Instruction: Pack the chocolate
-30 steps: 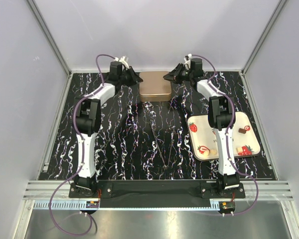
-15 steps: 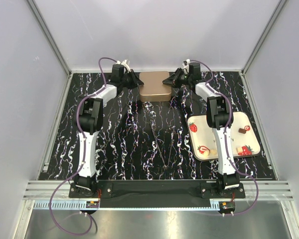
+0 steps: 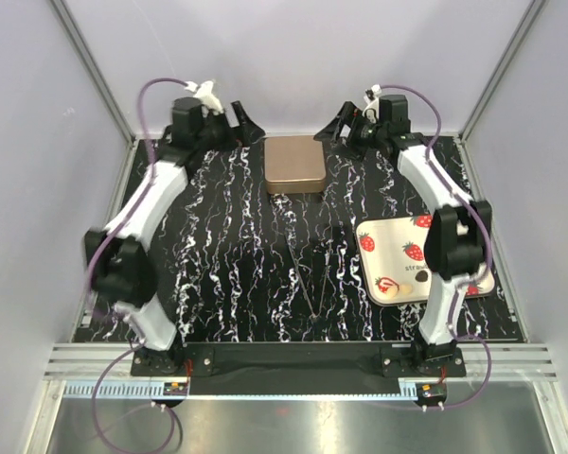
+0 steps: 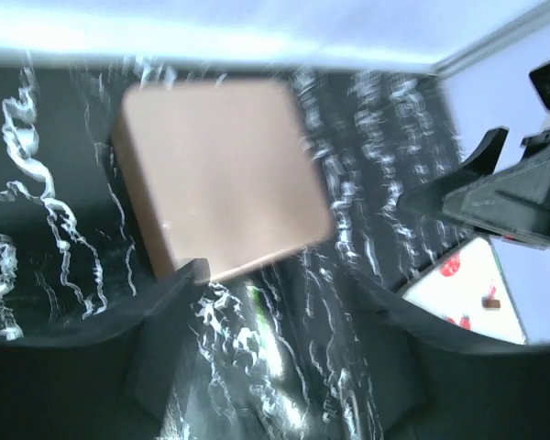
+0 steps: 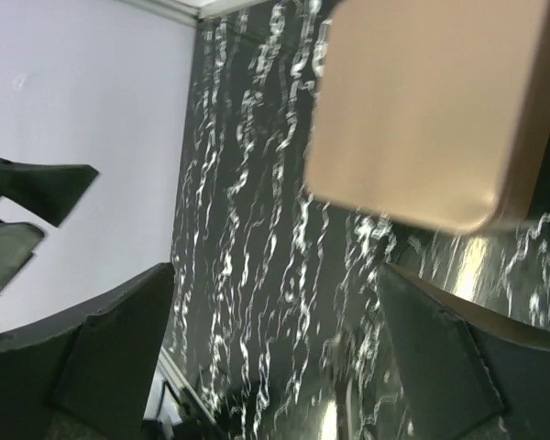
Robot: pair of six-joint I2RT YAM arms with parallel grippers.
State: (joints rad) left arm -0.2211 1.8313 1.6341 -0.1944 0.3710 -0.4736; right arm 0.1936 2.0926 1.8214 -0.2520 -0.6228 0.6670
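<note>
A closed gold tin (image 3: 295, 163) sits at the back middle of the table. My left gripper (image 3: 243, 124) hovers off the tin's left side, open and empty. My right gripper (image 3: 340, 125) hovers off its right side, also open and empty. In the left wrist view the tin (image 4: 220, 170) lies beyond the spread left gripper (image 4: 280, 284). In the right wrist view the tin (image 5: 431, 110) is at the upper right, past the right gripper (image 5: 275, 275). Two small dark chocolates lie on the white strawberry tray (image 3: 393, 236). My right arm covers part of the tray.
The tray (image 4: 467, 280) also shows at the right edge of the left wrist view, with a small brown piece (image 4: 493, 298) on it. Grey walls close in the black marbled table (image 3: 227, 246) at the back and on both sides.
Both grippers were shut close against the tin's sides. They have since opened and drawn back, with both arms swung outward. The tin has not moved.
</note>
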